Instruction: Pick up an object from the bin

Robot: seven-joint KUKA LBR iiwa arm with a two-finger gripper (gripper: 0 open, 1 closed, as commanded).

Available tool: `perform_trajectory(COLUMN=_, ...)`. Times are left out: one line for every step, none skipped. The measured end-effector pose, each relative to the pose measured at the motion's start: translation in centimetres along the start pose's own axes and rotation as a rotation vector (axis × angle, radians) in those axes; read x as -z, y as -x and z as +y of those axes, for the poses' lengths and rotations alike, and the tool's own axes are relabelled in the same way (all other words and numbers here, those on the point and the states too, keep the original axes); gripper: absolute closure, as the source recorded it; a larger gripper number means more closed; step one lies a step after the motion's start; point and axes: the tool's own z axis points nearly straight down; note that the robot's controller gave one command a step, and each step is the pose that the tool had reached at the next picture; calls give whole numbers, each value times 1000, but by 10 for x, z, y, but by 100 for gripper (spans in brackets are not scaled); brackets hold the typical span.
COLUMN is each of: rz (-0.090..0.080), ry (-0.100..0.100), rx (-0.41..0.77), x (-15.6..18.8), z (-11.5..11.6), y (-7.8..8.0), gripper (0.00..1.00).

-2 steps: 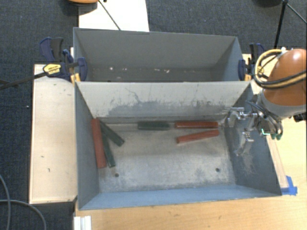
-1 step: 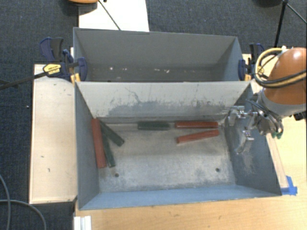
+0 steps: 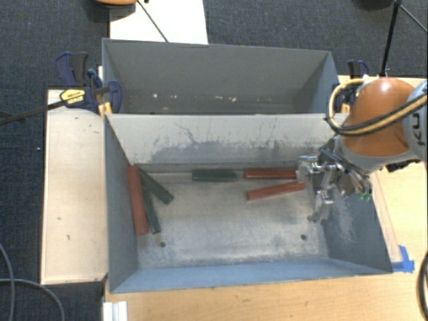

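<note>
The grey metal bin (image 3: 227, 243) is the largest thing here: a sheet-metal trough with flat, sloping walls and a dull floor, scuffed pale along the foot of the back wall and speckled with dark marks near the right side. The arm (image 3: 401, 132) comes over the right rim, its wrist under a smooth, rounded orange cover (image 3: 374, 116) with cables looped across it. Below that hangs the gripper (image 3: 321, 194), a cluster of bright, angular metal parts low against the bin's right wall; whether it is apart, together or clamped on anything cannot be told. The things in the bin are all straight, slim bars with a matt surface and squared ends. The longest is a rust-red bar (image 3: 138, 200), lying along the foot of the left wall. Touching its inner side is a long dark green bar (image 3: 152, 216), and a short dark green bar (image 3: 159, 190) lies aslant beside their upper ends. At the foot of the back wall, end to end with a small gap, lie a mid dark green bar (image 3: 214, 175) and a back red bar (image 3: 269, 174). Just in front of that one lies the slanted red bar (image 3: 274, 192), flat on the floor right of centre, its right end raised toward the back and reaching the gripper's metal parts, nearest to it of all.
</note>
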Motion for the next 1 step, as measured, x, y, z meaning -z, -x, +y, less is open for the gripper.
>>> perform_trajectory(rz=-2, ry=2, rx=80, x=-46, z=18, y=3, gripper=0)
